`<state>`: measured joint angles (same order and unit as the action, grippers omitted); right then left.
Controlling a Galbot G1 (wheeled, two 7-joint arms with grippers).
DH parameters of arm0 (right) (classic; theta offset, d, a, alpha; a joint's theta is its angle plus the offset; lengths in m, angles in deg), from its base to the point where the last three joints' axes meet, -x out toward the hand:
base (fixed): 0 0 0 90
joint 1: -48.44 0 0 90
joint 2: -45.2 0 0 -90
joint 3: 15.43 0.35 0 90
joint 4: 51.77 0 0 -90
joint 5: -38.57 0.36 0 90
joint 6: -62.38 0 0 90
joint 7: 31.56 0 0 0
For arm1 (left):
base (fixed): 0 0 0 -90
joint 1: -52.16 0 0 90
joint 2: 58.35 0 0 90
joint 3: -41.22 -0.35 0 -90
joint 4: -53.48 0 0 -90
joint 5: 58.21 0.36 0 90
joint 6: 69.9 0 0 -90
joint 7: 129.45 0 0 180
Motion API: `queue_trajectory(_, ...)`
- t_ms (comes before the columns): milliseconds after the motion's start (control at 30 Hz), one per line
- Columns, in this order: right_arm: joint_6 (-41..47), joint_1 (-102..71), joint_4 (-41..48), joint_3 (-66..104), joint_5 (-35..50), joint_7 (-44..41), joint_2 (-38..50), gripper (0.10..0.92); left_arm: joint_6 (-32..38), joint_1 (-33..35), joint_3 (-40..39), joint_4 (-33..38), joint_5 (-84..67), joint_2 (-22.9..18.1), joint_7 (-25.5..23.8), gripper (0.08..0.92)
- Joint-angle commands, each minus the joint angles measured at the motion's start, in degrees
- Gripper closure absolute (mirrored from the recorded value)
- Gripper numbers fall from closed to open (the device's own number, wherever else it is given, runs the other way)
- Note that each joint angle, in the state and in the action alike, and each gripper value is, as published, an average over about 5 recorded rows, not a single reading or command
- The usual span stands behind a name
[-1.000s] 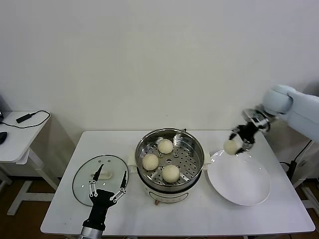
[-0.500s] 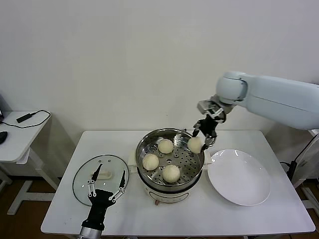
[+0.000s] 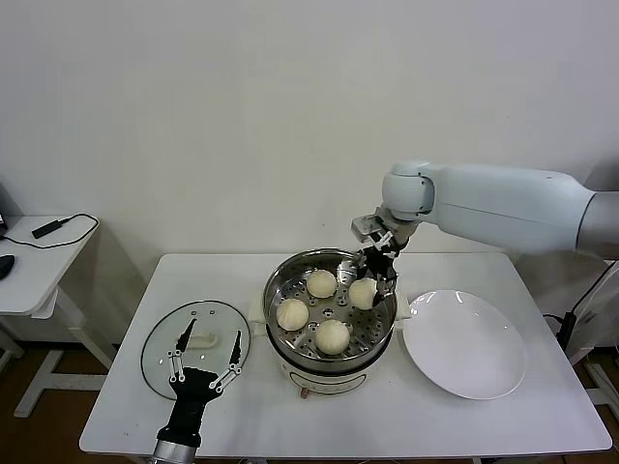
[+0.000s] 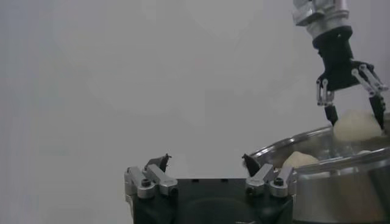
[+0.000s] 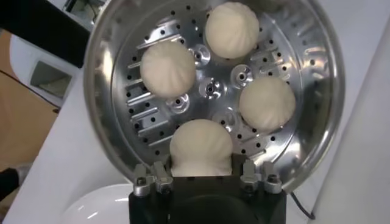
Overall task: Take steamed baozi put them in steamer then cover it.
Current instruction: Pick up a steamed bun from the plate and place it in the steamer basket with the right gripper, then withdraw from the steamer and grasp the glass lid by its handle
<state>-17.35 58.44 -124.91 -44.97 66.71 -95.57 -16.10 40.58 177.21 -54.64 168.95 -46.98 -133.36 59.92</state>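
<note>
Nearest the robot, at the front left of the counter (image 3: pixel 503 425), the left gripper (image 3: pixel 206 369) waits with its fingers spread wide and nothing between them, just in front of the cover (image 3: pixel 193 346), which lies flat on the counter beside the steamer (image 3: pixel 329 307), handle up. It looks idle for now.

Farther in, at the middle of the counter, the steamer stands open. Three steamed baozi (image 3: pixel 332 335) already sit on its perforated tray (image 5: pixel 210 91), spaced around the centre and not touching one another. To the right of the pot lies a white plate (image 3: pixel 464 346) with nothing on it.

Farther back, the right arm reaches in from the right side, and the right gripper (image 3: pixel 370 282) hangs over the back right part of the tray with its fingers clamped on the fourth bun (image 3: pixel 363 293). In the right wrist view that bun sits between the fingers directly above the one free spot on the tray; whether it already touches the tray I cannot tell.

Judging by this, the loading is nearly finished: what remains is to release this last bun, clear the right arm, and then lift the cover onto the steamer, which has not yet been started.
</note>
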Motion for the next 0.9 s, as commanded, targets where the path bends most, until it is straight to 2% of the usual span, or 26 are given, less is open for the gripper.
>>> queue_trajectory(33, 0.5, -3.4, 2.4, -0.6, -0.8, 1.3, -2.1, 0.358, 0.0, 0.0, 0.0, 0.1, 0.0, 0.1, 0.1, 0.177)
queue_trajectory(400, 0.5, -5.4, 3.1, 0.5, -1.7, 1.5, -3.3, 0.342, 0.0, -0.2, 0.1, -0.2, -0.1, 0.2, 0.2, 0.177)
queue_trajectory(567, 0.3, -4.6, 1.9, 1.4, -2.3, 1.2, -2.2, 0.259, -0.2, -0.2, 0.2, -0.1, -0.1, 0.3, 0.1, 0.177)
queue_trajectory(667, 0.1, -3.3, -0.4, 2.9, -2.7, 0.6, -0.2, 0.213, -0.3, -0.2, 0.3, 0.0, -0.1, 0.3, 0.1, 0.177)
queue_trajectory(900, -1.9, -3.8, -7.9, 16.3, -2.7, 0.4, 9.5, 0.203, -0.6, -0.2, 0.3, 0.4, 0.4, 0.2, -0.1, 0.177)
